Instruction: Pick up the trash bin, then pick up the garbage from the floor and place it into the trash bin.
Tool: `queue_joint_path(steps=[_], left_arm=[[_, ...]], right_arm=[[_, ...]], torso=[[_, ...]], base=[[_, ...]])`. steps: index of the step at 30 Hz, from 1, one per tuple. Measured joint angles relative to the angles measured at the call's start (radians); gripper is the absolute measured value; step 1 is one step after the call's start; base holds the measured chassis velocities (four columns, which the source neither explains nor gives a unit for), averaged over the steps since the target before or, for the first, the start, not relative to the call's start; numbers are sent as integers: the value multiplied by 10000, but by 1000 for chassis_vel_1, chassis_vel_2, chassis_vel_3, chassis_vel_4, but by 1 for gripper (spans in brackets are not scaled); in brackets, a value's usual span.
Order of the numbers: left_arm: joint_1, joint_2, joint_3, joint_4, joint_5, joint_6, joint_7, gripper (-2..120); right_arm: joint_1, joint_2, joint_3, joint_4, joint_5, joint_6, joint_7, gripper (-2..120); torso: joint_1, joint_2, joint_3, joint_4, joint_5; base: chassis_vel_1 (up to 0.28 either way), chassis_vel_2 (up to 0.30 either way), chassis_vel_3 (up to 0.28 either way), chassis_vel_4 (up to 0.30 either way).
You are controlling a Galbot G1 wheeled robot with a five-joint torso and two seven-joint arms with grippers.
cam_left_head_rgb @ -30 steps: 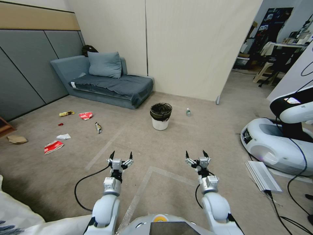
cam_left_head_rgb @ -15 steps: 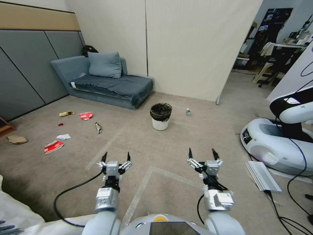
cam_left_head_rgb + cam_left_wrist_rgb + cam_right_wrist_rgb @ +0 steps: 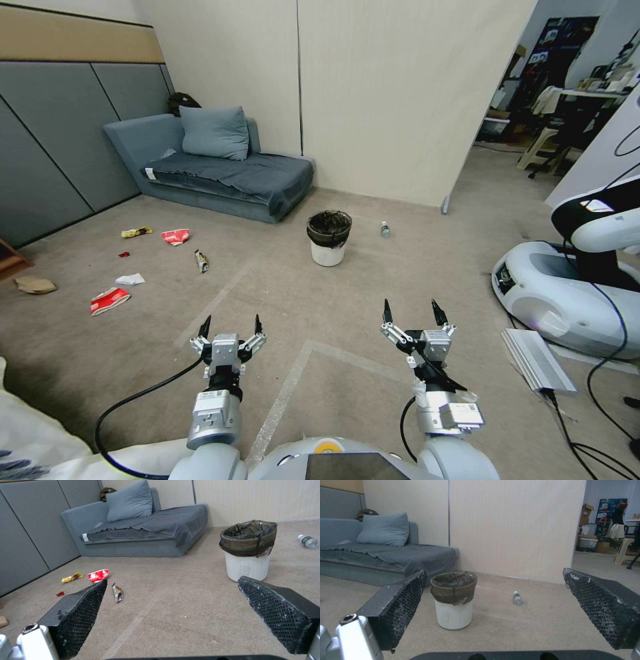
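Room: beige carpet (image 3: 347, 293) with pale tape lines, grey sofa (image 3: 220, 170) against the far left wall, cream partition (image 3: 400, 93) behind the bin.
Bin (image 3: 329, 238): upright on the carpet at centre, far from both grippers, just off the sofa's right corner; white bucket, black liner folded over the rim.
Bottle (image 3: 385, 229): small, lying on the carpet just right of the bin.
Garbage: scattered on the left floor, well apart from the bin.
Wrappers: one red-and-white (image 3: 176, 236) beside a yellow one (image 3: 136, 232) at the far left; a dark one (image 3: 201, 261) nearer the centre; another red-and-white (image 3: 110, 300) nearest the robot.
Small bits: white tissue (image 3: 130, 279), tiny red scrap (image 3: 123, 254), brown paper (image 3: 35, 285) at the left edge.
Left gripper (image 3: 230, 327): low and near, above the carpet, fingers spread wide, nothing between them; points toward the bin and the litter.
Right gripper (image 3: 413, 313): near, level with the left one, fingers spread wide, empty; bin and bottle sit in the gap as its wrist camera sees them.
Right side: white robot base (image 3: 560, 300) with cables, a flat grey unit (image 3: 537, 360) beside it.
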Motion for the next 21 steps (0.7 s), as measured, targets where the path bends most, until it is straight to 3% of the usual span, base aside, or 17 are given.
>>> queue_joint_path(steps=[14, 21], left_arm=[[-6, -5, 79, 22, 129, -40, 74, 100], [-7, -7, 92, 27, 236, -89, 91, 100]], right_arm=[[8, -11, 2, -78, 41, 14, -64, 100], [6, -16, 5, -79, 8, 9, -52, 100]], torso=[[-1, 0, 0, 0, 0], [0, 0, 1, 0, 0]], base=[[-6, 11, 8, -6], [-155, 146, 155, -142]])
